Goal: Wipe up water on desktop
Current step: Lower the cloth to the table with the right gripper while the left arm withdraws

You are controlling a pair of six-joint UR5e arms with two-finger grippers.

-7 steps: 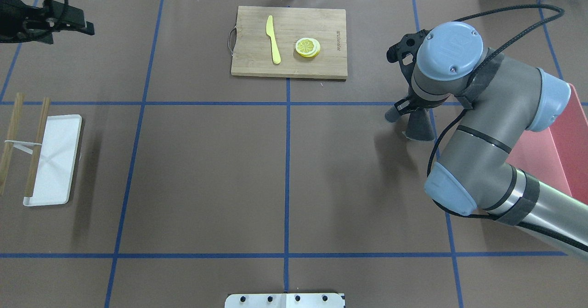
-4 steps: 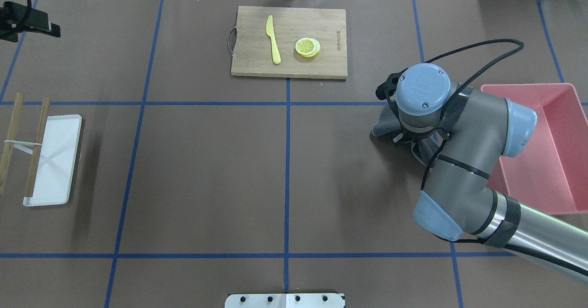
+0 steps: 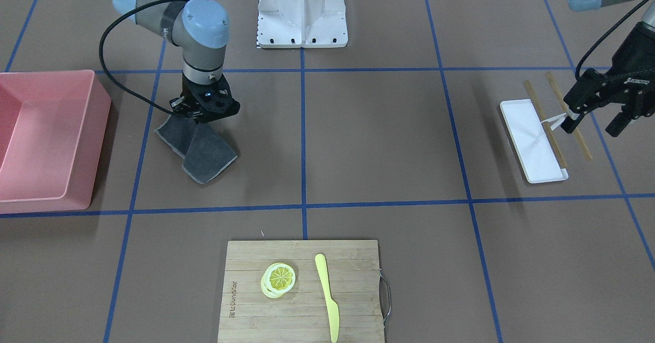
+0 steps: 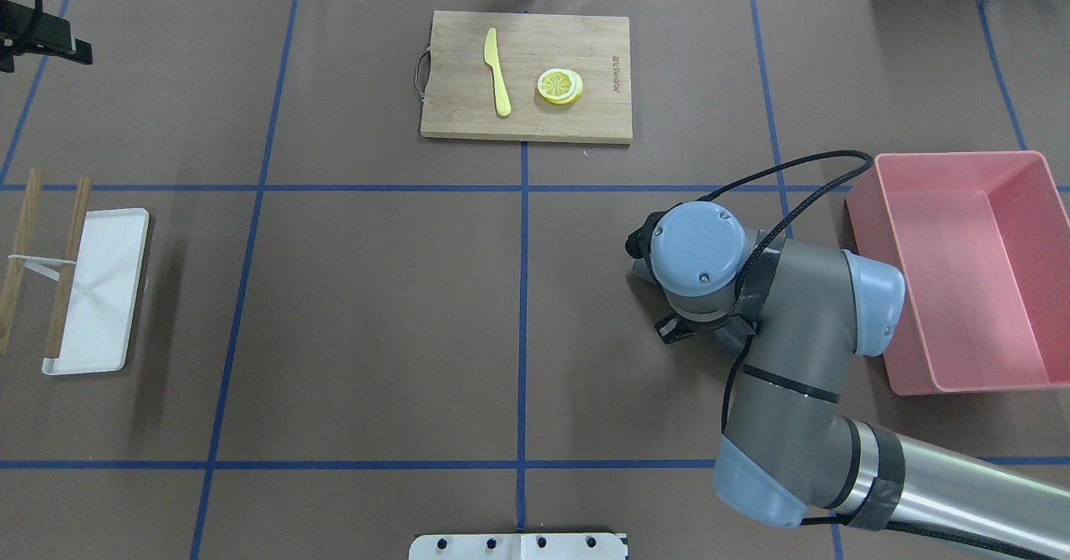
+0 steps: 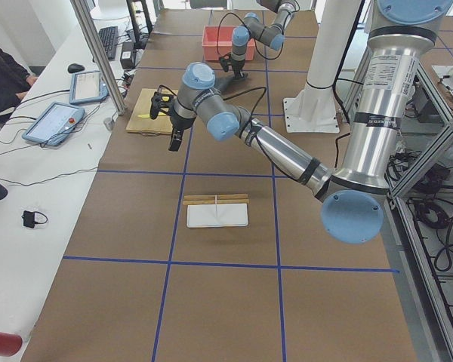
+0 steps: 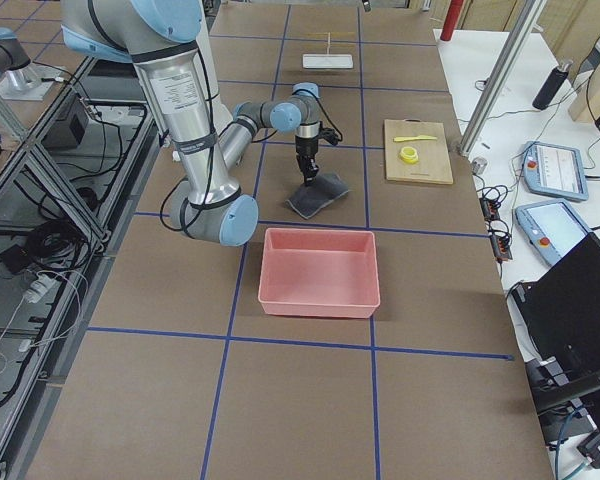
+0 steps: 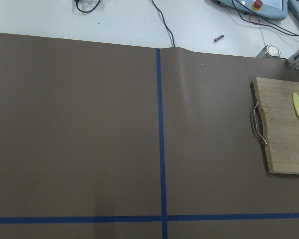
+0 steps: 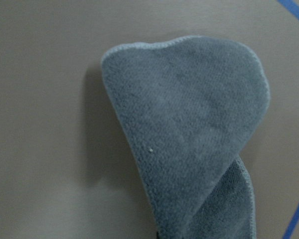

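Front-facing view: right pincer (image 3: 203, 115) clamped on the top edge of a grey cloth (image 3: 204, 153). Cloth hangs from it, lower folds lying on the desk (image 3: 384, 138) just beneath, trailing a little toward the board (image 3: 353, 286). Wiping step in hand, by my reading. No wet patch I can make out. Next move calls for pressing the cloth flat and sweeping it across the desk without loosening the grip. Left pincer (image 3: 592, 125) well away, fingers apart, holding nothing.
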